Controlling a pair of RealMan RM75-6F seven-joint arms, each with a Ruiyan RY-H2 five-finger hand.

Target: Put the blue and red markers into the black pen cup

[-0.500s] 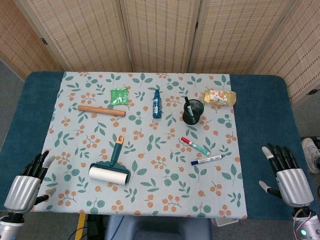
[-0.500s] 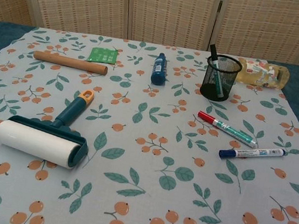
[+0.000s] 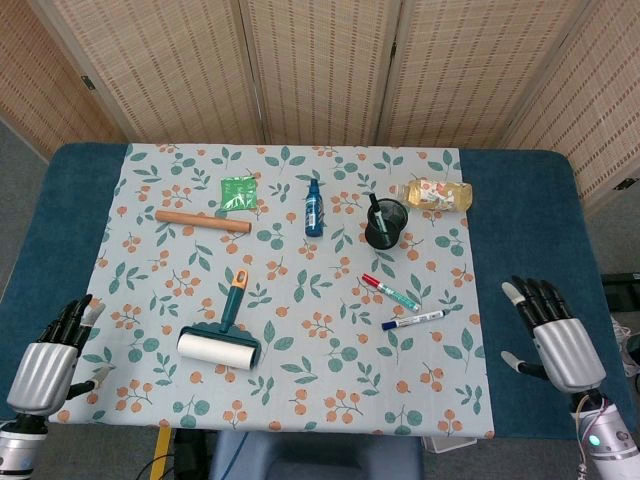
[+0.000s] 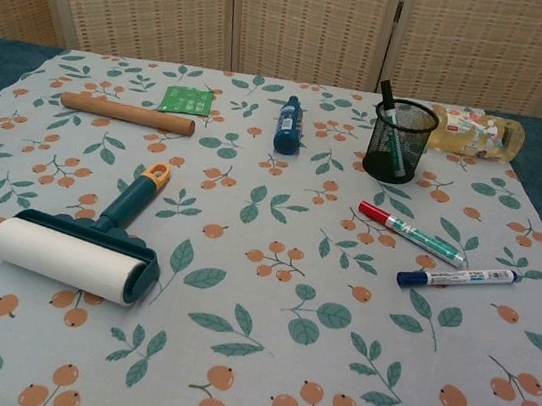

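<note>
The red-capped marker (image 3: 390, 291) (image 4: 411, 233) lies on the patterned cloth, right of centre. Just nearer me lies the blue-capped marker (image 3: 412, 320) (image 4: 457, 278). The black mesh pen cup (image 3: 386, 222) (image 4: 400, 140) stands upright behind them with a dark pen in it. My right hand (image 3: 552, 335) hovers open over the blue table at the right, well apart from both markers. My left hand (image 3: 50, 358) is open at the near left corner. Neither hand shows in the chest view.
A lint roller (image 3: 220, 338) (image 4: 83, 247) lies near the front left. A wooden stick (image 3: 202, 221), a green packet (image 3: 238, 191), a blue bottle (image 3: 314, 207) and a lying clear bottle (image 3: 432, 193) sit along the back. A woven screen (image 3: 320, 60) stands behind.
My right hand has moved slightly left and forward, toward the cloth. My left hand has shifted a little forward. The objects have not moved.
</note>
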